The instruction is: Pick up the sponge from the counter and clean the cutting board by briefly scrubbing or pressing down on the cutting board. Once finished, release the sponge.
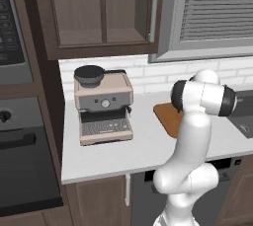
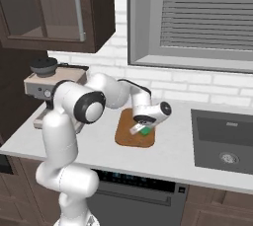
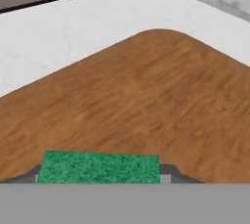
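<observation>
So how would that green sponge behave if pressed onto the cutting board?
The sponge, held in the gripper over the cutting board, looks small and flat, so probably light. Its rough green face likely grips the wood rather than sliding. Being flat, it shouldn't roll.

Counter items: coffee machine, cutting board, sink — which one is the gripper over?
The cutting board: the gripper holds the sponge above its brown wood, between the coffee machine and the sink.

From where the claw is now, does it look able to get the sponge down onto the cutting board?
Probably yes: the claw holds the sponge right over the cutting board, with bare wood beneath and nothing in between.
</observation>
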{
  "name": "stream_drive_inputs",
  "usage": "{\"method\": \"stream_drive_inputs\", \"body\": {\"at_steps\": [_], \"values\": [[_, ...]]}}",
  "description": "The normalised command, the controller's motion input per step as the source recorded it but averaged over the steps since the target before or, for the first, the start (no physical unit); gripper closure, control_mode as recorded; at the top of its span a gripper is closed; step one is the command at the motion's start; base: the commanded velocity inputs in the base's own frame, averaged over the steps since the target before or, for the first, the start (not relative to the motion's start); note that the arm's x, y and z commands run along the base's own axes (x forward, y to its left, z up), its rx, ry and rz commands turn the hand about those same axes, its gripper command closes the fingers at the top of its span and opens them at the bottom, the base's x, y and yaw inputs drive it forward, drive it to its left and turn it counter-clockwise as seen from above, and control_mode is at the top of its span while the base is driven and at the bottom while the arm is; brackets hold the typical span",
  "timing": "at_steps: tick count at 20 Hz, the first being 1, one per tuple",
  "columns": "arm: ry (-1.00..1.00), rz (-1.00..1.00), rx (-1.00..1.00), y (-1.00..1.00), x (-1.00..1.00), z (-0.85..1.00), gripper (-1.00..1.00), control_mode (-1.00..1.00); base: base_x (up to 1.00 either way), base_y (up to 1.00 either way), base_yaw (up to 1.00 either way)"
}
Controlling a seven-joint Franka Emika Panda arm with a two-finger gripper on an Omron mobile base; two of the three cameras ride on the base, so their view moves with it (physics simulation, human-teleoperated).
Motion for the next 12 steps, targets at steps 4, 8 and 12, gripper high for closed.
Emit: {"method": "stream_drive_inputs", "body": {"at_steps": [4, 8, 12], "values": [[-0.04, 0.07, 0.00, -0.39, 0.57, -0.52, 1.00, -1.00, 0.00, 0.00, 0.00], [0.10, 0.08, 0.00, -0.07, -0.04, -1.00, 1.00, -1.00, 0.00, 0.00, 0.00], [0.10, 0.04, 0.00, 0.00, -0.07, -0.62, 1.00, -1.00, 0.00, 0.00, 0.00]]}}
